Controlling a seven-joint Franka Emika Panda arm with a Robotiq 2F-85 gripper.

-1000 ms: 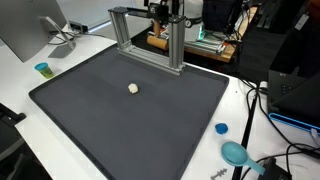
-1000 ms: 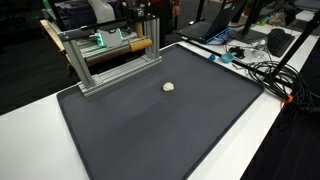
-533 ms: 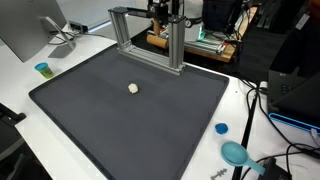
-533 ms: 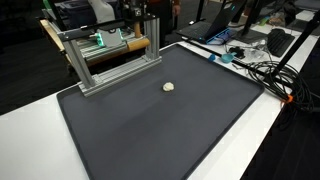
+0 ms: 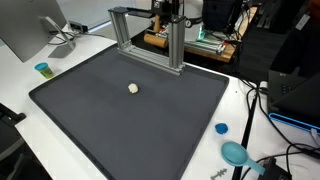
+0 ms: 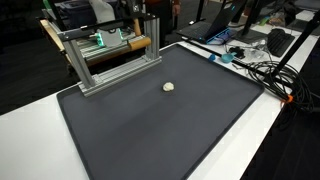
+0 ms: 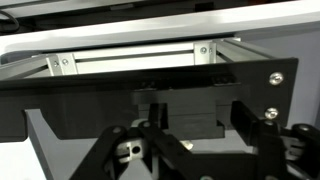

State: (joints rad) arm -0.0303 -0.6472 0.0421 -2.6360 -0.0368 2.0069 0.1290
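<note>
Barely shifted, open end effector (image 7: 200,162) sits behind metal frame (image 5: 177,45); pale lump (image 5: 133,88) well apart.

Even indoor light; blurred wrist view

We see our gripper (image 7: 200,140) in wrist view: matte black housing, black linkage bars; silver screws (image 7: 275,77) on the metal frame's black plate.
</note>
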